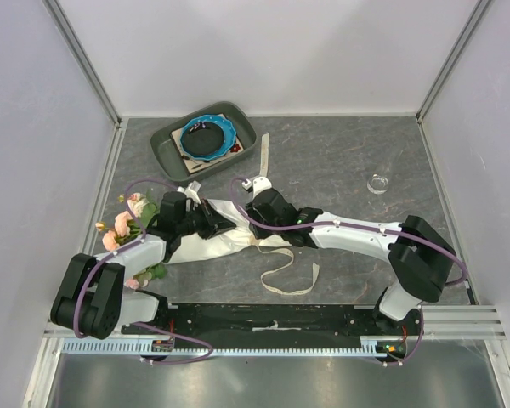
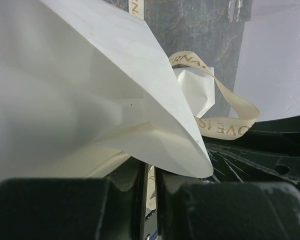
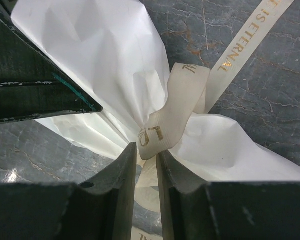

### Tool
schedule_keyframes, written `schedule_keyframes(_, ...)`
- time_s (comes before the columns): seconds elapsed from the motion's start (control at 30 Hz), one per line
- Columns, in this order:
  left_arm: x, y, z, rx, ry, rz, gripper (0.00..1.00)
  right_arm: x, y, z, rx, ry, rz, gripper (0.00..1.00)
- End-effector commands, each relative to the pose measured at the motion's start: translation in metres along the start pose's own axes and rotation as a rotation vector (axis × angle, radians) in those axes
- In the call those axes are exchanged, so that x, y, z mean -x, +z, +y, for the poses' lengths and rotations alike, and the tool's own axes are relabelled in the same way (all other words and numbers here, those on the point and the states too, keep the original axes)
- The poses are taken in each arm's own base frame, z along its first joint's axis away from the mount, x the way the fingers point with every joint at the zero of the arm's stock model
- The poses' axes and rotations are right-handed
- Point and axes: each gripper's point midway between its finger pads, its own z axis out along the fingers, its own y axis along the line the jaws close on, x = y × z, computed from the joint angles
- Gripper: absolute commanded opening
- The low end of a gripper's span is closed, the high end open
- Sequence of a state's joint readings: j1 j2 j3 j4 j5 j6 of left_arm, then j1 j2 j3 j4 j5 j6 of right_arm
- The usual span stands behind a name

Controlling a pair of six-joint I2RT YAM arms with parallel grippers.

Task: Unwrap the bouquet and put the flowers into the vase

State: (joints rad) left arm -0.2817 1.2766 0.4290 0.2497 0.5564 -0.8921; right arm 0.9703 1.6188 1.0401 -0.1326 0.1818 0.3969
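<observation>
Left gripper: jaws almost closed, only a thin slit between them. A cream strip runs down through the slit and the paper cone bulges directly above the fingers. Cannot tell whether the pinched strip is ribbon or a fold of the paper. Either way it has hold of the bouquet at the wrapper.

Right gripper: jaws narrow, pressed to either side of the ribbon. The ribbon drops from its knot straight down between the fingers. The knot sits just ahead of the fingertips, against the pinched neck of the paper. One tail with gold lettering runs away ahead and to the right. A dark finger of the left gripper shows ahead on the left, close by.

Overhead, the two grippers meet nose to nose over the wrapper, near each other. The bouquet lies flat on the table beneath them. The flowers poke out behind the left gripper, alongside its forearm. A loose ribbon loop lies on the table nearer the bases than the right gripper.

The vase stands upright, well apart from both grippers, out beyond the right arm's elbow. A grey tray holding a blue dish sits past the left gripper, farther from the bases.
</observation>
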Motion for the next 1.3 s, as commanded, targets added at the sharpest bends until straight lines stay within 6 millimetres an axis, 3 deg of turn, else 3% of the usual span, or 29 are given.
schedule_keyframes(0.0, 0.006, 0.002, -0.001, -0.013, 0.011, -0.037, 0.15, 0.012, 0.006, 0.007, 0.022, 0.018, -0.039, 0.29)
schedule_keyframes(0.23, 0.002, 0.001, 0.001, -0.015, 0.005, -0.031, 0.15, 0.01, 0.013, 0.008, 0.021, 0.019, -0.037, 0.24)
schedule_keyframes(0.77, 0.001, 0.0, 0.005, -0.003, -0.001, -0.04, 0.15, -0.003, 0.024, -0.001, -0.027, 0.021, -0.006, 0.3)
schedule_keyframes(0.9, 0.0, 0.0, 0.008, 0.005, -0.005, -0.04, 0.15, -0.003, 0.023, 0.0, -0.017, 0.013, -0.007, 0.18)
schedule_keyframes(1.0, 0.0, 0.0, 0.013, 0.026, -0.012, -0.047, 0.15, 0.002, 0.02, 0.003, -0.006, 0.012, -0.023, 0.02)
schedule_keyframes(1.13, 0.0, 0.0, 0.024, 0.082, -0.039, -0.063, 0.1, 0.013, 0.012, 0.011, 0.036, 0.003, -0.053, 0.0)
schedule_keyframes(1.27, 0.001, -0.001, 0.035, 0.134, -0.07, -0.079, 0.03, 0.034, -0.008, 0.038, 0.197, 0.045, -0.146, 0.0)
